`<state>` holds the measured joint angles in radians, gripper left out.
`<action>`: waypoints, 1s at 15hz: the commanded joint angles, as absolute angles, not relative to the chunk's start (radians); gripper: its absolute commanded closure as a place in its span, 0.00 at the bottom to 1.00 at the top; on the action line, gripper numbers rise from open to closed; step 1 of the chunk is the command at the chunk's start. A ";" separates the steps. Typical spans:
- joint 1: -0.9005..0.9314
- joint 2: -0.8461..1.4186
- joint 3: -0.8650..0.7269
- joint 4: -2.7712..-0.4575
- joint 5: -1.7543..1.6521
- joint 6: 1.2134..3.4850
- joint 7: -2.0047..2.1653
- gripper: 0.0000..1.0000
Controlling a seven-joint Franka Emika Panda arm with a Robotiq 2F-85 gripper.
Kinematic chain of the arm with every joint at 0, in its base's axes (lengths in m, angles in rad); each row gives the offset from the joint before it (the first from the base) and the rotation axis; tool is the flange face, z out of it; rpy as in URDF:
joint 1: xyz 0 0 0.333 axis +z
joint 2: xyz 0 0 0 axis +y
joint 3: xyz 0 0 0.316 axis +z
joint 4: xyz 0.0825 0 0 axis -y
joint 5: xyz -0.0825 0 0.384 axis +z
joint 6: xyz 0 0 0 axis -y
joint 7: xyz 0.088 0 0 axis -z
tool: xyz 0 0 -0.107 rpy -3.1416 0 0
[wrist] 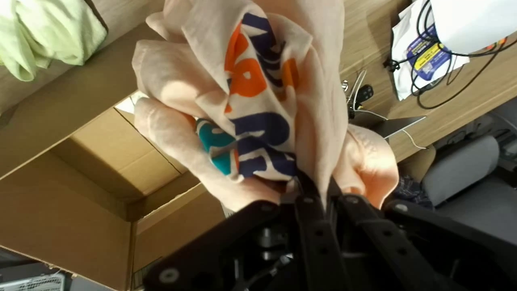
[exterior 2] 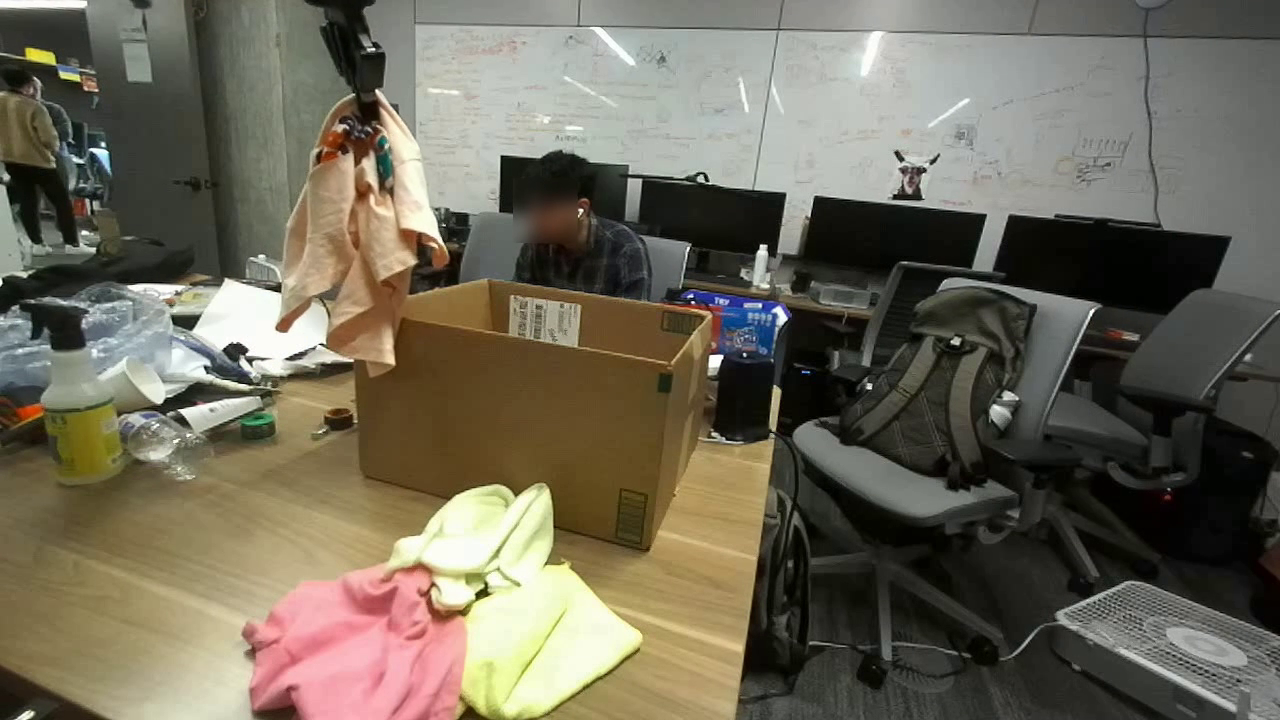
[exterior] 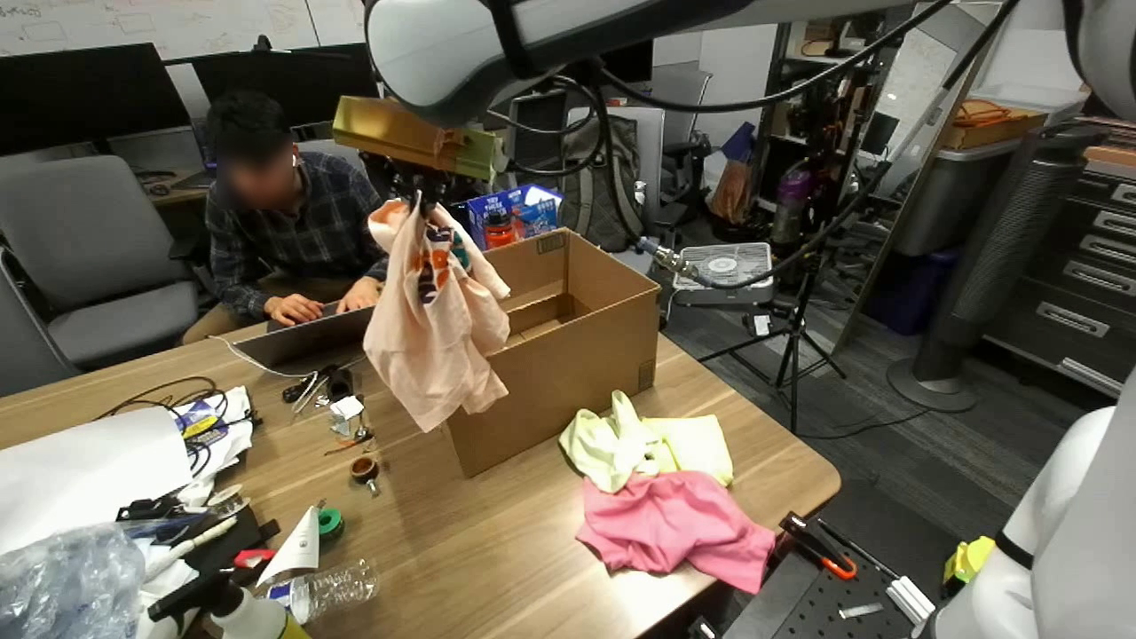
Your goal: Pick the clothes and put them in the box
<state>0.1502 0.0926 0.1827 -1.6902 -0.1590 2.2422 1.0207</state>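
Your gripper (wrist: pixel 319 186) pinches a bunched patch of the peach cloth (exterior: pixel 435 355), so the rest hangs below in loose folds. You presumably hold it high so the hem can clear the rim of the box (exterior 2: pixel 510 430), which stands upright, open side up, to take the drop. The cloth hangs at the box's end rather than squarely over the opening; whether the two touch, you can't tell. It likely needs to go further across before you let go. The pink cloth (exterior: pixel 674 524), green cloth (exterior 2: pixel 480 550) and yellow cloth (exterior 2: pixel 550 640) lie together beside the box, perhaps grouped for easy reach.

The table (exterior: pixel 497 550) is wood-grained, with papers (exterior: pixel 89 470), a spray bottle (exterior 2: pixel 85 430) and tape (exterior 2: pixel 257 427) cluttering the side away from those clothes. Beyond, a person (exterior: pixel 293 213) sits at a laptop (exterior: pixel 306 344); a whiteboard (exterior 2: pixel 650 110) covers the wall.
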 commanded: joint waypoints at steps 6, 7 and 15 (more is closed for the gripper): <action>0.191 0.110 0.169 -1.578 -0.164 2.229 1.061 0.98; 0.191 0.113 0.169 -1.568 -0.163 2.227 1.062 0.98; 0.200 0.112 0.171 -1.506 -0.170 2.226 1.079 0.98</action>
<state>0.1767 0.0992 0.1815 -1.5656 -0.1589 2.2422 1.0573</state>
